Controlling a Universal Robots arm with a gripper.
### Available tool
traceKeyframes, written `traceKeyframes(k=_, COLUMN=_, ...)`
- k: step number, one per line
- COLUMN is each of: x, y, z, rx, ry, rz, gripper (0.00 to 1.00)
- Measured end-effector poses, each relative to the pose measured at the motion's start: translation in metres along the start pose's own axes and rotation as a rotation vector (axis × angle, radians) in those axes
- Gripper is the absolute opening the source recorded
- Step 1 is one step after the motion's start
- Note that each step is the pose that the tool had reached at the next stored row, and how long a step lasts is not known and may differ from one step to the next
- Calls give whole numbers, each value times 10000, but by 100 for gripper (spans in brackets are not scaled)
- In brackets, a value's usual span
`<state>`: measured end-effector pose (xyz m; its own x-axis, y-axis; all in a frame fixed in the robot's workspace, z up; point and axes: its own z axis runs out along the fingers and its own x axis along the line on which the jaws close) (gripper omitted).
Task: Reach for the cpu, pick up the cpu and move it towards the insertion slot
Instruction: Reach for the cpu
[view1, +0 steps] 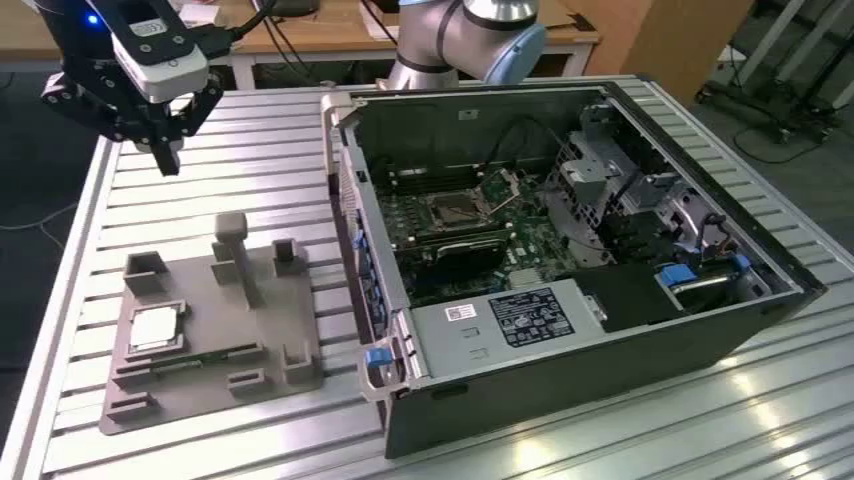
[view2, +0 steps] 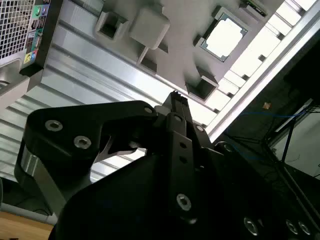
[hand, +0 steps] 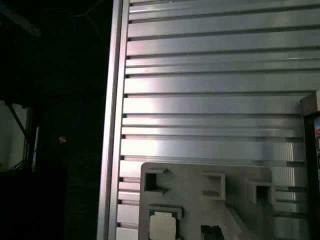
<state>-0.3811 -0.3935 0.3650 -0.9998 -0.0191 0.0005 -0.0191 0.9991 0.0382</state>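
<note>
**CPU waits in its tray as arm hangs short of the pick**

From my remote station, the gripper (view1: 166, 160) hangs above the slatted metal table (view1: 254, 130), toward the exterior view's left, well apart from the grey tray (view1: 200, 385). Its black fingers (view2: 175, 100) look pressed together in the second wrist view, and they pinch nothing.

The cpu (view1: 154, 328) lies flat in a square recess of the tray, silvery top up, on the side toward the exterior view's left. It also shows bright in the second wrist view (view2: 223, 38) and at the tray's edge in the first wrist view (hand: 162, 226).

The insertion slot (view1: 451, 208) sits on the green motherboard (view1: 534, 240) inside the opened computer case (view1: 601, 370), its hinged metal plate (view1: 505, 185) raised and the socket bare.

By my reading the job is barely begun. The reach is not complete, no grasp has been made, and the chip has not left the tray. The pick and the whole carry across to the case remain to be done.
</note>
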Motion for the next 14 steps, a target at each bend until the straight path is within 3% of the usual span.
traceKeyframes(k=14, x=29, y=0, z=5, rx=0, ry=1, rz=0, gripper=11)
